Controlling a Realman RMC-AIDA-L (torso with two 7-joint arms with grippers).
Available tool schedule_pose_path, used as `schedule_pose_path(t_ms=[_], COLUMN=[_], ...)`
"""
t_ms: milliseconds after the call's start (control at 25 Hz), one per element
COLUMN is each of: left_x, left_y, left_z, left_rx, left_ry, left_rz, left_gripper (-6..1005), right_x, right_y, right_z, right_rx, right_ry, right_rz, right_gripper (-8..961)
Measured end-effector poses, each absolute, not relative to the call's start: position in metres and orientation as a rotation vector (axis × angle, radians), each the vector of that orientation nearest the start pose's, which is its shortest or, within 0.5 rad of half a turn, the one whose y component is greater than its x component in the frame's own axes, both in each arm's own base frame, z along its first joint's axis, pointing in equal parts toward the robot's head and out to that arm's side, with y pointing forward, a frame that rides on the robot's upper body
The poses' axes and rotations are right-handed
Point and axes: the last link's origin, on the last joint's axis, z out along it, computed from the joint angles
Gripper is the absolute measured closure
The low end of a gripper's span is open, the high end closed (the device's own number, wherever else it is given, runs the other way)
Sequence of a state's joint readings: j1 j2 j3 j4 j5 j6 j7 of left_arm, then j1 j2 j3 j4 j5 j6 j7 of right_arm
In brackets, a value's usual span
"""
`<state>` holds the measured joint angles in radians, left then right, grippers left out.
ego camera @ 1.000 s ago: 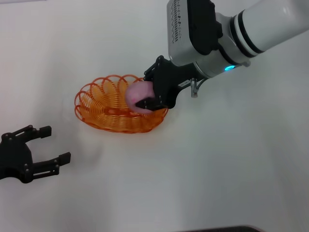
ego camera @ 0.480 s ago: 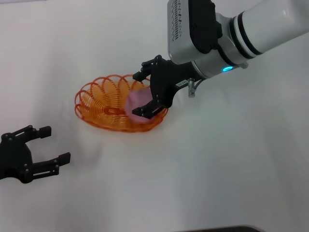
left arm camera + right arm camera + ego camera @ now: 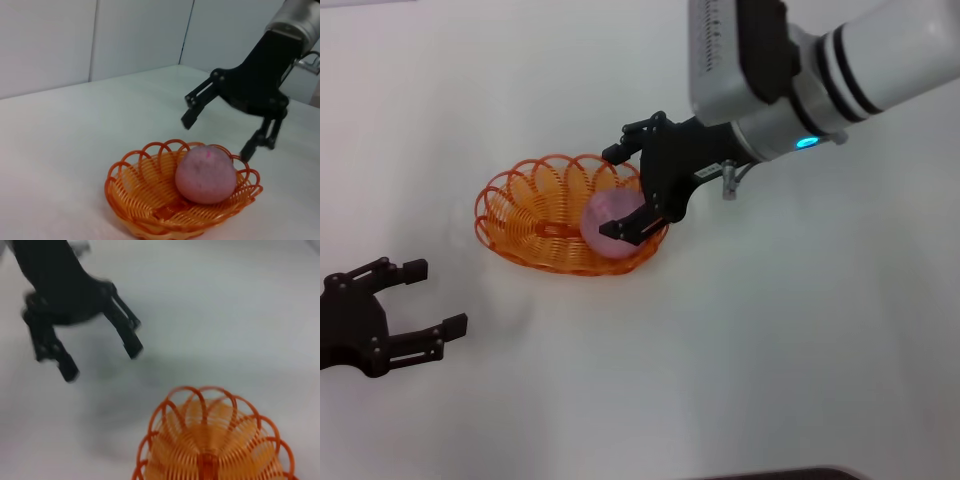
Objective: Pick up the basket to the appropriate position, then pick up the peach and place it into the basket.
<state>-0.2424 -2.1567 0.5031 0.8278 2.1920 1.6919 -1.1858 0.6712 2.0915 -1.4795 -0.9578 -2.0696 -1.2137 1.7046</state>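
One peach in the basket, claw spread above it

The peach (image 3: 611, 224) sits inside the basket (image 3: 525, 205), resting against the wall nearest the right arm, and the basket stands on the white table (image 3: 770, 350). The right gripper (image 3: 623, 190) hangs just over the fruit with its fingers spread wide; the left wrist view shows clear air between both fingertips and the peach, so nothing is held.

My read is that the placing is done and the step in hand is the retreat. Doing it well means lifting straight up before swinging away, keeping the fingers parted so neither tip hooks the scalloped rim or nudges the fruit out.

The left gripper (image 3: 380, 320) rests open on the table, well apart from the basket.
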Motion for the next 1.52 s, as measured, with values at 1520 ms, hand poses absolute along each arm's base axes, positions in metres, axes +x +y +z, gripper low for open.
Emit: schedule_pose_path(t_ms=[1520], left_x=[-0.333], left_y=[0.232], left_z=[0.005], left_rx=[-2.652], left_ry=[-0.687], left_rz=[-0.587], left_gripper=[112], right_x=[0.299], right_y=[0.266], right_z=[-0.021], right_rx=[-2.774], right_ry=[0.329], right_rz=[0.625], right_gripper=[0])
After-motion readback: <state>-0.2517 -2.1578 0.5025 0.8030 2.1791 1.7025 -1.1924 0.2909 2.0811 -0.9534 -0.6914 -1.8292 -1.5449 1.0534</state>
